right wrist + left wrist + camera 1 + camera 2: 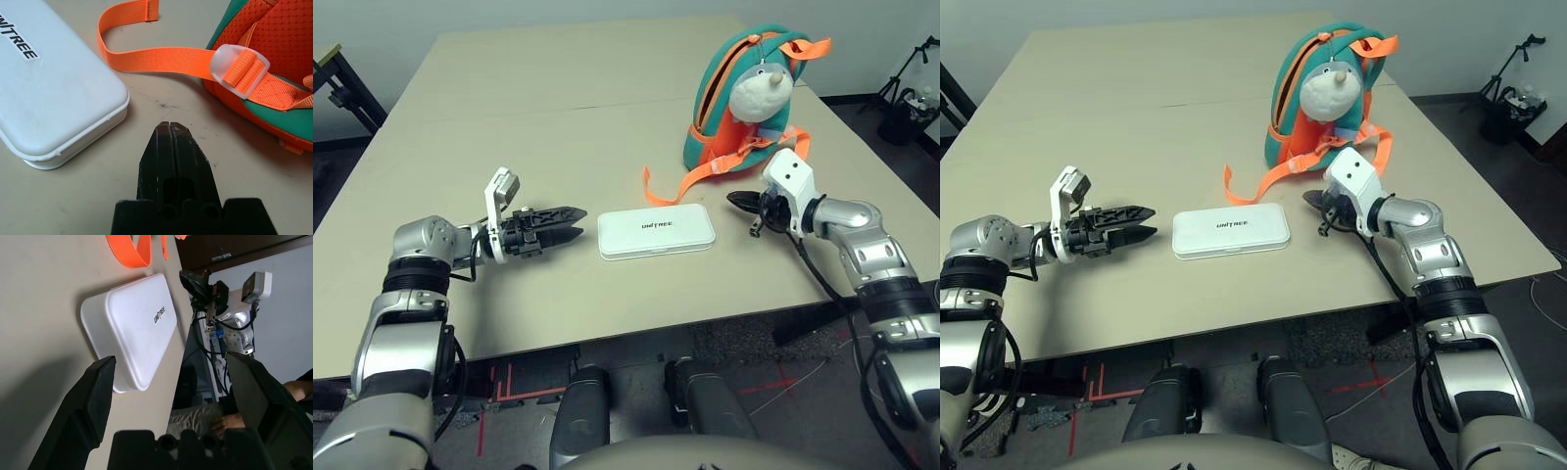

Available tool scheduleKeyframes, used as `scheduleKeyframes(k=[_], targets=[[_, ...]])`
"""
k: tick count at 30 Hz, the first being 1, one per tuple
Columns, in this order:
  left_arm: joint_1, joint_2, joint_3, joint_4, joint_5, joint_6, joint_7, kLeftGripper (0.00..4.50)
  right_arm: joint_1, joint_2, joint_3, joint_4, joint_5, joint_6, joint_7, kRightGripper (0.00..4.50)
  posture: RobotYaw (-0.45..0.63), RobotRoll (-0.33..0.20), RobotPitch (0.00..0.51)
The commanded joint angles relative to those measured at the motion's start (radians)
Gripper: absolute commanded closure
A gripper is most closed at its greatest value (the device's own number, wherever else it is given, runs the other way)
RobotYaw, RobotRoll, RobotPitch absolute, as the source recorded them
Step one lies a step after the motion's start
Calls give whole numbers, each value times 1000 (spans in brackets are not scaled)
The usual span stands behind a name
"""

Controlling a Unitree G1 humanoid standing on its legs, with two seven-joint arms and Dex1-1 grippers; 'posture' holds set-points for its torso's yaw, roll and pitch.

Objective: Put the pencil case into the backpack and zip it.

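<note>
So I've got the case point(657, 232) just past my left fingers point(168, 401), which are spread wide, my right pair point(172, 164) is pinched together empty, and packing the bag point(1293, 98) plus zipping both remain.

pencil case point(656, 232) 1 | backpack point(744, 98) 1 | pincers point(583, 223) point(729, 197) 2 | table point(538, 137) 1 | hands point(227, 423) 1, maybe 2

We see the surface point(529, 127) in even, moderately bright light, its source out of view. A soft, broad shadow spreads across it in the left wrist view, and a darker edge hugs the white UNITREE pencil case point(137, 323). We find the case's lettering crisp and the floor point(783, 382) dim.
</note>
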Motion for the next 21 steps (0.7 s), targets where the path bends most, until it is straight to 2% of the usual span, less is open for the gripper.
scheduleKeyframes(k=[1, 13, 21], targets=[[-32, -18, -38, 67, 60, -38, -32, 0, -8, 3, 19, 14, -12, -10, 11, 4471, -126, 0, 99], [-77, -67, -80, 194, 197, -129, -71, 0, 14, -38, 91, 24, -114, -70, 25, 4471, -140, 0, 99], [-77, -78, -66, 233, 234, -160, -64, 0, 14, -32, 113, 40, -141, -90, 35, 4471, -131, 0, 100]])
